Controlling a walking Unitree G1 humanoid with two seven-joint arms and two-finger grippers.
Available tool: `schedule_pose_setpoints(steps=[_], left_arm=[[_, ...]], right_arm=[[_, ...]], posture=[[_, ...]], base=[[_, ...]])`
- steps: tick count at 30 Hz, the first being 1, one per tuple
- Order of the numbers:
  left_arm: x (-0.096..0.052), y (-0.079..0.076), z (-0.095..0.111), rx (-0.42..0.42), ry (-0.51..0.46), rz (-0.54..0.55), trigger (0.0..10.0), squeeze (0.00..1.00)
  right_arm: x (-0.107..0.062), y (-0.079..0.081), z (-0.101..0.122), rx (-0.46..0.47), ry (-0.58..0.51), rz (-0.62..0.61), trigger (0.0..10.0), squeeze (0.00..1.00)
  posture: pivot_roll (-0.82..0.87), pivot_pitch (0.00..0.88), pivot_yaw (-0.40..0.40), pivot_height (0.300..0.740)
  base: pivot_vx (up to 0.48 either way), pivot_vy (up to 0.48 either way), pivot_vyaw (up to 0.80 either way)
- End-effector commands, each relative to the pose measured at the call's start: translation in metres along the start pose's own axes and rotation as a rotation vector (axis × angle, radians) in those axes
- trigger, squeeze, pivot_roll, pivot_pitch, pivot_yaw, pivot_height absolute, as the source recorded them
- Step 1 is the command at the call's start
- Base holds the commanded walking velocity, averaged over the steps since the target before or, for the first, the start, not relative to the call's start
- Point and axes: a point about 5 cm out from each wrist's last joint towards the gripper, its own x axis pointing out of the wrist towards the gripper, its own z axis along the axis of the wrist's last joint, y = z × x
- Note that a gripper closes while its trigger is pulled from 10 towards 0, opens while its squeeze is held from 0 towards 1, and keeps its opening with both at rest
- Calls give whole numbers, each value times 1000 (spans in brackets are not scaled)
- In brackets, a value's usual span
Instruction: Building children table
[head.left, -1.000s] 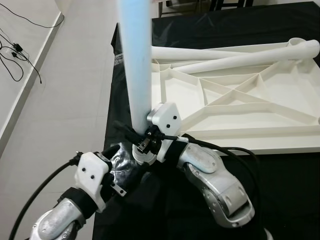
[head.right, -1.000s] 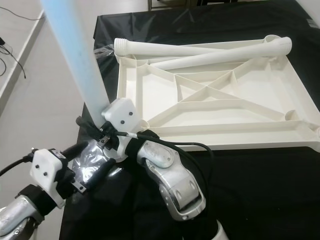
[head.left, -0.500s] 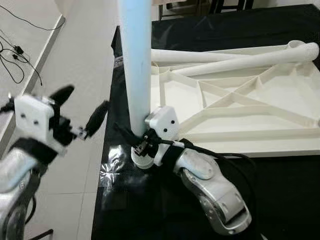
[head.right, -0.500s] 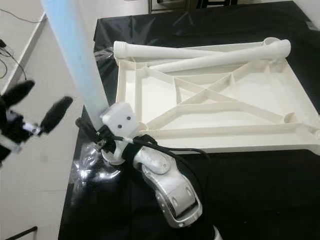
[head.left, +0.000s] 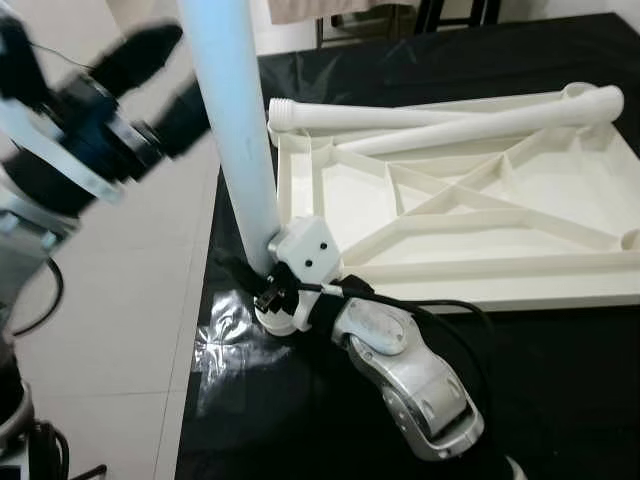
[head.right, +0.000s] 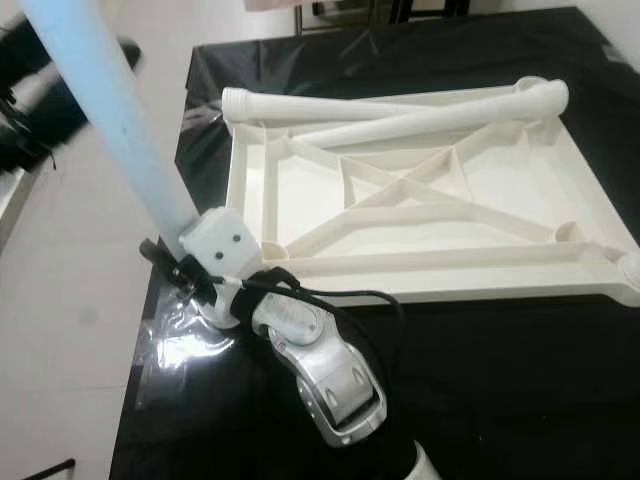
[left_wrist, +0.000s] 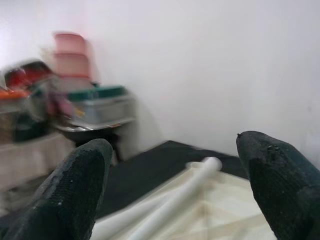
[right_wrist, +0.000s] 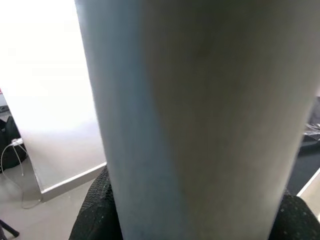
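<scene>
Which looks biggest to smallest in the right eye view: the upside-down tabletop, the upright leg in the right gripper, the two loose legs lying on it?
1. Tabletop, by far the largest.
2. Upright leg, but it rises toward the camera, so its apparent size is inflated.
3. The two loose legs look alike; no ranking between them.

The right gripper clamps the upright leg.

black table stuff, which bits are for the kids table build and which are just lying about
For the build:
- upside-down white ribbed plastic tabletop
- upright white tube leg, held by right gripper
- two white tube legs lying across the tabletop

Lying about:
- clear plastic wrap

Home room: tiled floor, stacked storage boxes
</scene>
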Motion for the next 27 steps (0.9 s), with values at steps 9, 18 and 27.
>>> schedule_pose_setpoints(steps=[9, 18, 27], left_arm=[[-5, -5, 60, 50, -90, -201, 10000, 0], [-29, -16, 89, -67, -192, -291, 10000, 0], [-36, -23, 46, -122, -34, -260, 10000, 0]], right_arm=[[-6, 23, -92, 113, 446, 65, 10000, 0], [-5, 23, -94, 110, 446, 78, 10000, 0], [-3, 24, -93, 106, 441, 84, 10000, 0]], posture=[[25, 245, 73, 740], [24, 241, 64, 740], [18, 231, 62, 740]], base=[[0, 0, 0], [0, 0, 0], [0, 0, 0]])
